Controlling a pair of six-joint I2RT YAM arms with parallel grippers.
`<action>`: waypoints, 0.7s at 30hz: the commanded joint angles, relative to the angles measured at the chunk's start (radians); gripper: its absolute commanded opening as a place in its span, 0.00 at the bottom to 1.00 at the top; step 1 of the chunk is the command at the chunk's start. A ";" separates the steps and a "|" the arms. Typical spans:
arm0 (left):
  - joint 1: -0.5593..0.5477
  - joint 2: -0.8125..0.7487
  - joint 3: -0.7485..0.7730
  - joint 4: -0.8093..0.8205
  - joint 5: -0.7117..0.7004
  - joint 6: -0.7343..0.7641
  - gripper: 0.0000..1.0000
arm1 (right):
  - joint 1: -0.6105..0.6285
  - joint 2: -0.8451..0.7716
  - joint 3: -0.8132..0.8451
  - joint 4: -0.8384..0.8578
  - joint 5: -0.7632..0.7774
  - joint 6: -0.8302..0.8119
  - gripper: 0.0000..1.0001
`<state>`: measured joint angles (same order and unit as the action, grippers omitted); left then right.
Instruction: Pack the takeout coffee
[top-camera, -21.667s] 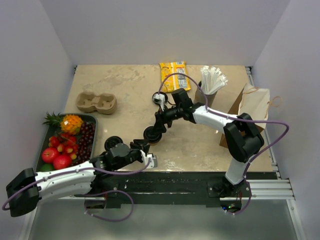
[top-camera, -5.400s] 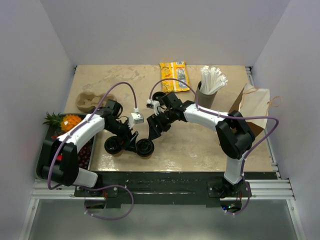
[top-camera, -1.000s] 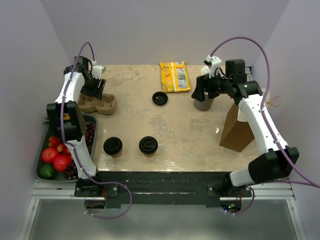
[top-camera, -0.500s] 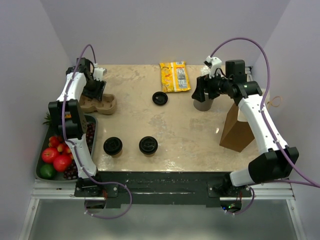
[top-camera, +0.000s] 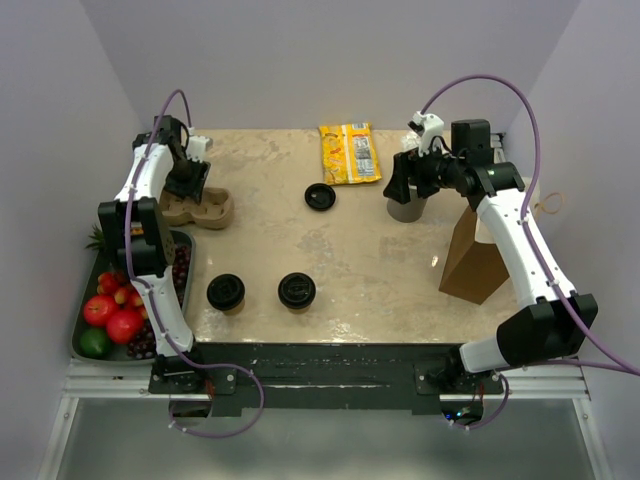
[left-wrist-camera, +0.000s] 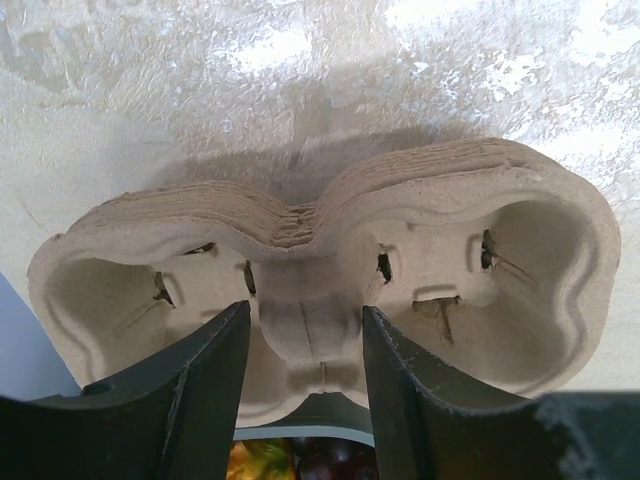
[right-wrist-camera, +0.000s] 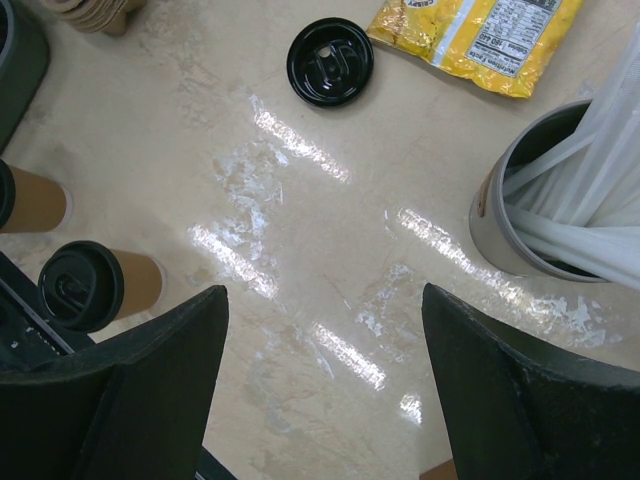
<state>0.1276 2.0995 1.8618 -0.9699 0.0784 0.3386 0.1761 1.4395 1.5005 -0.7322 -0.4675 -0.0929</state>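
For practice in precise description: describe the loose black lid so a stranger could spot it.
Find the yellow snack packet at the table's far edge. Just in front of it, slightly left, the loose black lid lies flat. Unlike the two lidded cups near the front edge, it has no brown cup beneath.

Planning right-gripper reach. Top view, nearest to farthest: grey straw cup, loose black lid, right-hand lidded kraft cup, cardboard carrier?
From right gripper:
1. Grey cup of white straws, beside it.
2. Loose round black plastic lid, mid-table.
3. Right-hand lidded kraft paper cup, near edge.
4. Moulded cardboard carrier, far left.
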 joint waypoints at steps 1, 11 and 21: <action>-0.003 0.010 0.045 -0.020 -0.014 -0.021 0.51 | -0.004 -0.004 0.007 0.036 -0.030 0.013 0.81; -0.003 0.002 0.076 -0.038 -0.003 -0.024 0.43 | -0.003 -0.004 0.003 0.037 -0.028 0.013 0.81; -0.003 -0.061 0.161 -0.090 0.015 -0.013 0.35 | -0.004 -0.001 0.013 0.036 -0.026 0.010 0.81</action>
<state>0.1272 2.1086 1.9648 -1.0206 0.0780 0.3321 0.1764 1.4395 1.5005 -0.7254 -0.4675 -0.0902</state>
